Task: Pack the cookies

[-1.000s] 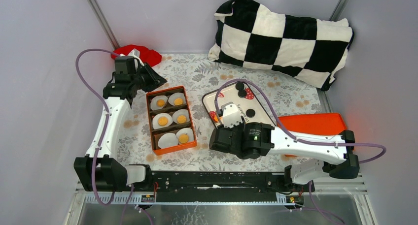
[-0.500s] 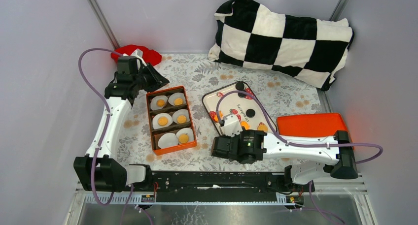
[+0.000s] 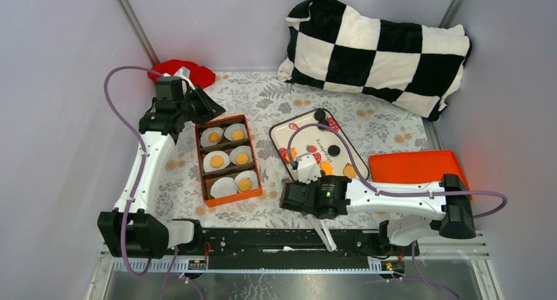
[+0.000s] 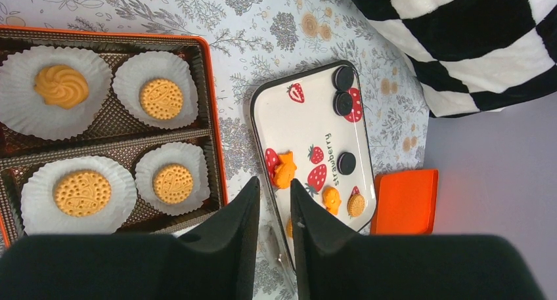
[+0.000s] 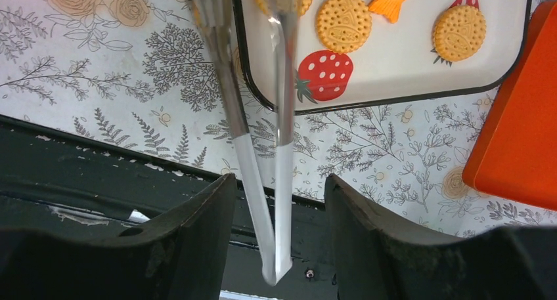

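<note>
Cookies lie on the white strawberry tray (image 3: 305,130): black ones (image 3: 334,150), orange pieces (image 3: 326,167) and round golden ones (image 5: 343,22). More cookies (image 4: 161,98) sit in paper cups in the orange box (image 3: 255,157). My right gripper (image 5: 279,182) is open, low at the tray's near edge by the rail. Clear tongs (image 5: 284,149) lie between its fingers, touching neither, with the joined end over the rail (image 3: 324,231). My left gripper (image 4: 274,185) hangs high beyond the box's far end (image 3: 209,106), its fingers nearly together with nothing between them.
An orange lid (image 3: 414,165) lies right of the tray. A black-and-white checked pillow (image 3: 378,50) fills the back right. A red cloth (image 3: 180,69) sits at the back left. The black base rail (image 3: 263,237) runs along the near edge.
My right gripper has moved back off the tray toward the near rail and lower. The tongs' joined end now shows over the rail. The left arm has hardly moved.
</note>
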